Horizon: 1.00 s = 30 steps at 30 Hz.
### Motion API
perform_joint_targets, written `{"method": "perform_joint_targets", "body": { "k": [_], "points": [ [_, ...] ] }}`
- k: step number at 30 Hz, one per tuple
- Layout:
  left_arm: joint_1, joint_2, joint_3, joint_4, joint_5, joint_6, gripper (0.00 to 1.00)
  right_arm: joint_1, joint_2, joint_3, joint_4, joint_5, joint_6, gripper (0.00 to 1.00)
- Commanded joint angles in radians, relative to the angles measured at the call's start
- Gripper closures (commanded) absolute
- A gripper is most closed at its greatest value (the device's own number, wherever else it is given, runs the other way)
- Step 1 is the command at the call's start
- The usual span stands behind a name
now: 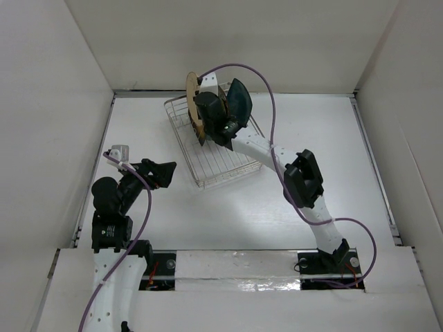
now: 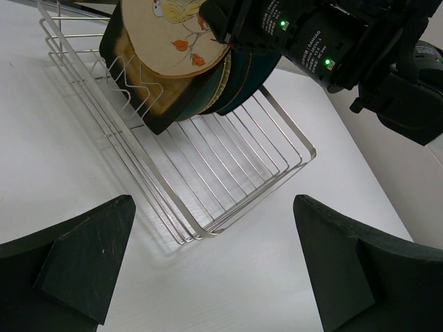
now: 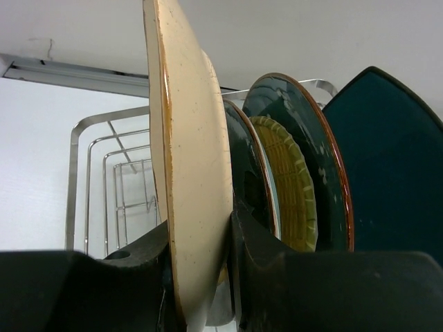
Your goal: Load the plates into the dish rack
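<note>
The silver wire dish rack lies at mid-table and also shows in the left wrist view. Several plates stand on edge at its far end: the mustard square black-rimmed plate, the yellow woven plate, the glossy round teal plate and the dark teal squarish plate. My right gripper is shut on the tan round plate with the drawing, holding it upright next to the mustard plate, its lower edge above the rack floor. My left gripper is open and empty, short of the rack's near corner.
The table is walled by white panels on the left, back and right. The right arm stretches diagonally from its base to the rack, with a purple cable looping above it. The near half of the rack holds no plates.
</note>
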Motion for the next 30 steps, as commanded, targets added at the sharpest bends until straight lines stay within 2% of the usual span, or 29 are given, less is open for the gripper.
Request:
{"method": "perform_joint_targets", "body": {
  "k": [1, 6, 16, 22, 30],
  "points": [
    [-0.003, -0.006, -0.001, 0.032, 0.009, 0.012, 0.01, 0.047, 0.014, 0.006, 0.091, 0.027, -0.039, 1.00],
    [-0.003, -0.006, -0.001, 0.032, 0.011, 0.012, 0.01, 0.047, -0.074, -0.069, 0.145, 0.091, -0.114, 1.00],
    [-0.003, -0.020, -0.001, 0.030, 0.000, 0.011, 0.01, 0.076, -0.258, -0.125, 0.208, 0.058, -0.220, 1.00],
    [-0.003, -0.004, 0.002, 0.027, 0.003, 0.014, 0.01, 0.095, -0.243, -0.080, 0.192, 0.025, -0.248, 1.00],
    [-0.003, 0.000, 0.002, 0.024, -0.003, 0.014, 0.01, 0.113, -0.184, -0.053, 0.214, 0.059, -0.294, 1.00]
  ]
}}
